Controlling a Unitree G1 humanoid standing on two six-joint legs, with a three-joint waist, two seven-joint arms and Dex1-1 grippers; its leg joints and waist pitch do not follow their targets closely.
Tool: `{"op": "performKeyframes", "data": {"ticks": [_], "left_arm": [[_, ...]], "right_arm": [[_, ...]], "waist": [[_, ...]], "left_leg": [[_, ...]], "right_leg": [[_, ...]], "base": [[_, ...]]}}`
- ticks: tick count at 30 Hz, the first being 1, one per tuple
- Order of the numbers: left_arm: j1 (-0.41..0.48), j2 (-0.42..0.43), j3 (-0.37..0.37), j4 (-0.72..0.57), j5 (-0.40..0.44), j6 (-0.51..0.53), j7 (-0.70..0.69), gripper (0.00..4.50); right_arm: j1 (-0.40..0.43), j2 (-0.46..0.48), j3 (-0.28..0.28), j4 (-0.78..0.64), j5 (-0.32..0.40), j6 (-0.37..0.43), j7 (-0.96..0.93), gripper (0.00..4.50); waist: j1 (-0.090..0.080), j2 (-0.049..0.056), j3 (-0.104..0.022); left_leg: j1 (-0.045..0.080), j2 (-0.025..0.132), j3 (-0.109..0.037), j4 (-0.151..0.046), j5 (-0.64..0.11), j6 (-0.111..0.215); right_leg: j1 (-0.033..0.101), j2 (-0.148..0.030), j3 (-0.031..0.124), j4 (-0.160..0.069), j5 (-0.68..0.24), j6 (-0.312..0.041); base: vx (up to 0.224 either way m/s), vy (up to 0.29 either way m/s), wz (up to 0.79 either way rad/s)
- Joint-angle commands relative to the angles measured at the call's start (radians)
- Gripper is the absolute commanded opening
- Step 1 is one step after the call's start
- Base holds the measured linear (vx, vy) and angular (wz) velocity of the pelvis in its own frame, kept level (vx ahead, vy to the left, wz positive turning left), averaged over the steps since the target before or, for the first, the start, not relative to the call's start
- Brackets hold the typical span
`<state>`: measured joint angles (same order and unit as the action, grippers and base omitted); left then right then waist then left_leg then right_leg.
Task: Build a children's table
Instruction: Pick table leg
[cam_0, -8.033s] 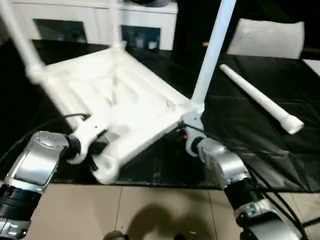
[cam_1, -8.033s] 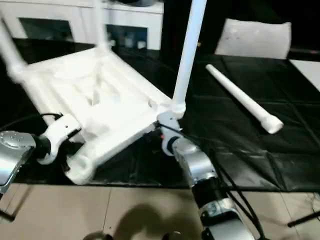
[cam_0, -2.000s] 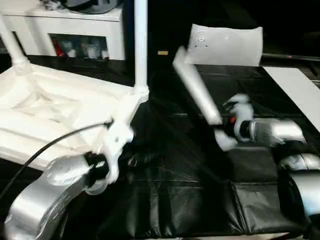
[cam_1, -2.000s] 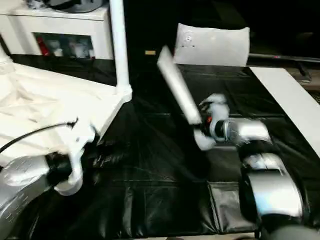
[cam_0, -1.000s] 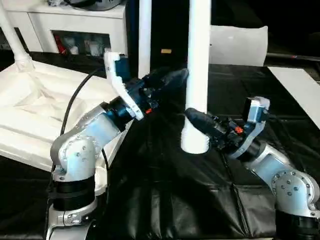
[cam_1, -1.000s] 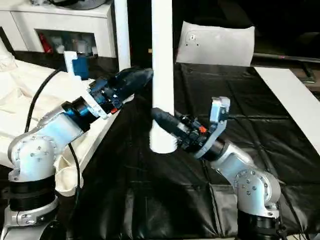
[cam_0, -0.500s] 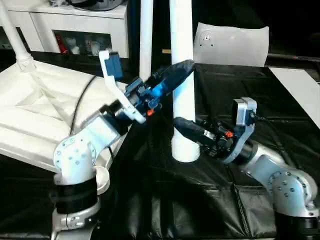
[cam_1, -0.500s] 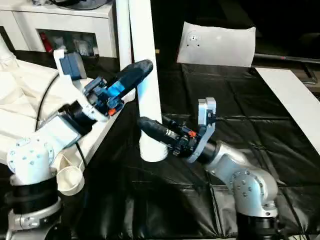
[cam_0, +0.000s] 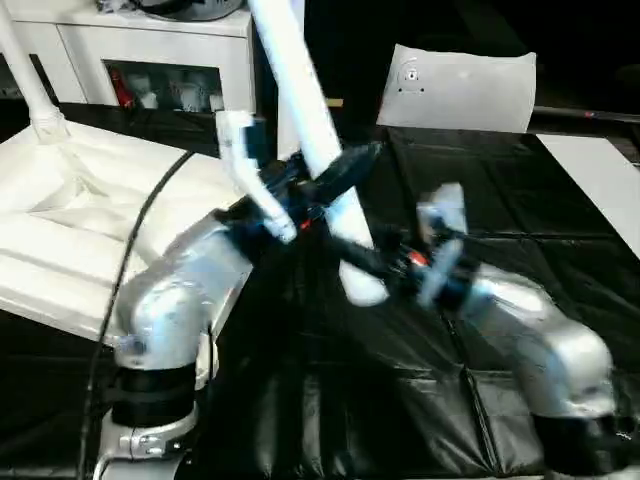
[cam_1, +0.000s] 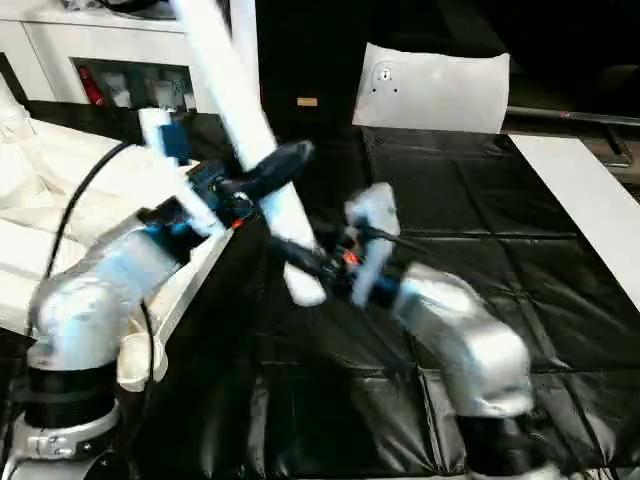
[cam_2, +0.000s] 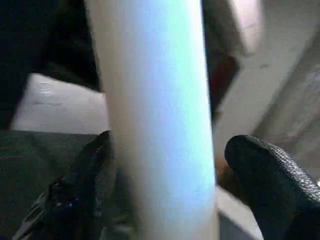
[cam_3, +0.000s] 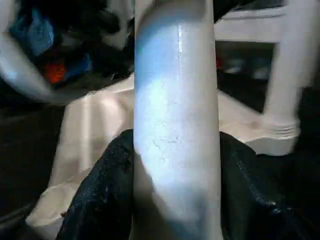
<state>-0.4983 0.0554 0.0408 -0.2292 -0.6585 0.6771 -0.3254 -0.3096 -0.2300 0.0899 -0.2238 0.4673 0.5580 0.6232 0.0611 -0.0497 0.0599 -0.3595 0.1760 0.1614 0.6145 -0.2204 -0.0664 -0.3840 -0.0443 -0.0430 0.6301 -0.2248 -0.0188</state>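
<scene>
Two fitted legs (cam_0: 22, 60) seen standing upright in corner sockets of the upturned white tabletop (cam_0: 80, 230), lying at the left on the black-covered work surface (cam_0: 480, 200). One loose leg (cam_0: 300, 90) held tilted in the air just right of the tabletop, with the right gripper (cam_1: 300, 258) clamped on its thick lower end and the left gripper (cam_0: 345, 168) higher up, fingers spread around the shaft, one touching and the other apart. Left to do, judging from this: seating that leg in the open round socket (cam_1: 140, 362) at the near corner, then turning the table upright; total of legs fitted not clear.
</scene>
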Motion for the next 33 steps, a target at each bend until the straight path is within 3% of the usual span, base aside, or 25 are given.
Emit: {"op": "performKeyframes", "data": {"ticks": [1,5,9,14,22,25,29,30,33], "left_arm": [[-0.003,-0.033,-0.018,0.012,0.046,-0.023,0.068,3.49],[0.000,-0.118,-0.008,0.027,0.082,-0.066,0.181,3.49],[-0.002,-0.143,-0.011,0.036,0.128,-0.097,0.239,3.49],[-0.005,-0.145,-0.011,0.044,0.166,-0.120,0.263,3.49],[-0.008,-0.156,-0.011,0.054,0.187,-0.145,0.281,3.49],[-0.008,-0.159,-0.010,0.055,0.189,-0.149,0.281,3.10],[-0.006,-0.164,-0.008,0.054,0.188,-0.150,0.277,2.96],[-0.005,-0.165,-0.009,0.053,0.187,-0.152,0.275,2.66],[-0.003,-0.168,-0.008,0.052,0.182,-0.154,0.271,2.62]], "right_arm": [[-0.002,0.006,0.011,0.002,-0.032,-0.042,-0.028,1.91],[0.008,0.023,0.054,0.020,-0.118,-0.123,-0.068,1.91],[0.011,0.030,0.077,0.032,-0.153,-0.158,-0.084,1.91],[0.014,0.041,0.081,0.042,-0.174,-0.180,-0.100,1.91],[0.004,0.052,0.077,0.069,-0.190,-0.216,-0.108,1.91],[0.001,0.053,0.077,0.073,-0.193,-0.219,-0.106,1.91],[-0.001,0.053,0.079,0.077,-0.198,-0.226,-0.105,1.91],[-0.001,0.054,0.079,0.081,-0.200,-0.231,-0.104,1.91],[-0.002,0.053,0.080,0.085,-0.208,-0.240,-0.101,1.91]], "waist": [[0.000,0.000,-0.061],[0.000,-0.004,-0.061],[-0.002,-0.005,-0.058],[-0.003,-0.004,-0.058],[-0.003,-0.004,-0.060],[-0.003,-0.005,-0.059],[-0.003,-0.004,-0.060],[-0.003,-0.006,-0.060],[-0.003,-0.006,-0.060]], "left_leg": [[0.002,0.052,-0.013,-0.073,-0.001,-0.004],[-0.001,0.053,-0.013,-0.071,0.001,0.007],[0.000,0.052,-0.013,-0.072,-0.027,0.014],[0.001,0.051,-0.014,-0.072,-0.040,0.010],[0.001,0.052,-0.013,-0.070,-0.022,0.021],[0.001,0.052,-0.013,-0.070,-0.026,0.022],[0.001,0.052,-0.013,-0.069,-0.021,0.023],[0.001,0.052,-0.013,-0.069,-0.021,0.024],[0.001,0.052,-0.012,-0.069,-0.021,0.027]], "right_leg": [[0.055,-0.090,0.057,-0.068,-0.013,-0.156],[0.059,-0.091,0.057,-0.065,0.029,-0.175],[0.057,-0.091,0.058,-0.071,-0.020,-0.169],[0.054,-0.089,0.058,-0.074,-0.056,-0.143],[0.054,-0.089,0.057,-0.068,0.003,-0.169],[0.055,-0.089,0.057,-0.068,-0.009,-0.165],[0.055,-0.089,0.058,-0.067,-0.001,-0.166],[0.055,-0.089,0.057,-0.067,0.003,-0.167],[0.055,-0.090,0.057,-0.067,0.003,-0.171]], "base": [[0.000,0.000,0.00],[0.000,0.000,0.00],[0.000,0.000,0.00],[0.000,0.000,0.00],[0.000,0.000,0.00],[0.000,0.000,0.00],[0.000,0.000,0.00],[0.000,0.000,0.00],[0.000,0.000,0.00]]}}
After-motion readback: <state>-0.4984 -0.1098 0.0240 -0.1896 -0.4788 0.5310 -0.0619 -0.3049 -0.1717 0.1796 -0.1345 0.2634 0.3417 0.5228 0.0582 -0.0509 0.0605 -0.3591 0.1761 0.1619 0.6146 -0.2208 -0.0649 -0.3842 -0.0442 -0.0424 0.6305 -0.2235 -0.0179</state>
